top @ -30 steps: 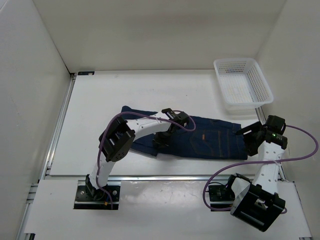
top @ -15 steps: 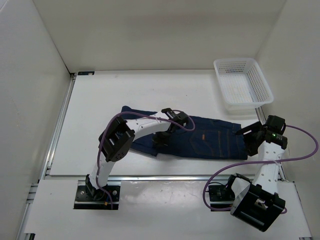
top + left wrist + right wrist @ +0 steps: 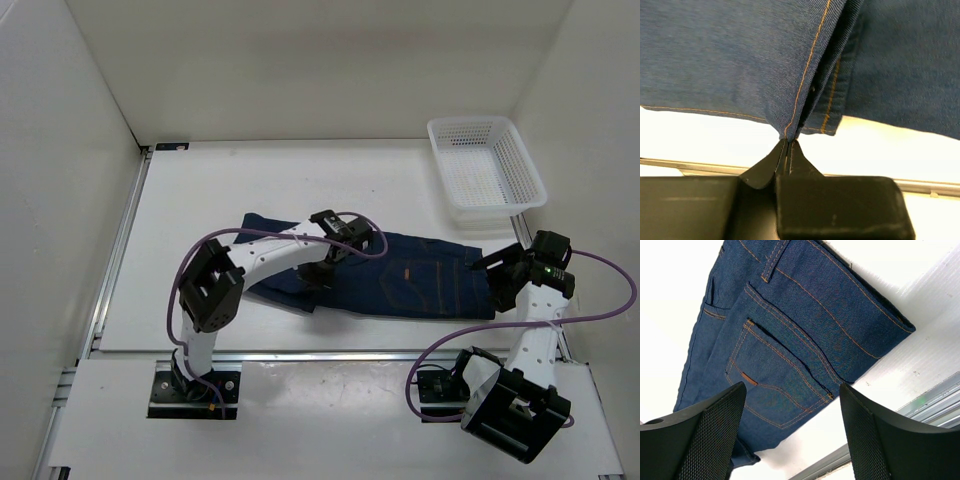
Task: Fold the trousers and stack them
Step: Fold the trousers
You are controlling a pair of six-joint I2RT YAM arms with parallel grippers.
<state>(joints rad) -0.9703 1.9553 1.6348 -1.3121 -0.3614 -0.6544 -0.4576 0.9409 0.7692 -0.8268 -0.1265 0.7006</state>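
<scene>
White table (image 3: 200, 200), jeans (image 3: 430, 285) flat, look halved lengthwise. L gripper (image 3: 788, 145) pinched tight on a denim edge, R gripper (image 3: 791, 386) spread wide, holding nothing. Cross-folds + stacking left imo.

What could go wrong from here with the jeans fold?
1. The left hand pinches only a thin tip of the jeans edge; it may slip out on lifting.
2. Layers gape beside that pinch, so perhaps only one comes up.
3. The right hand is open above the waist end, so the whole pair might drag.
</scene>
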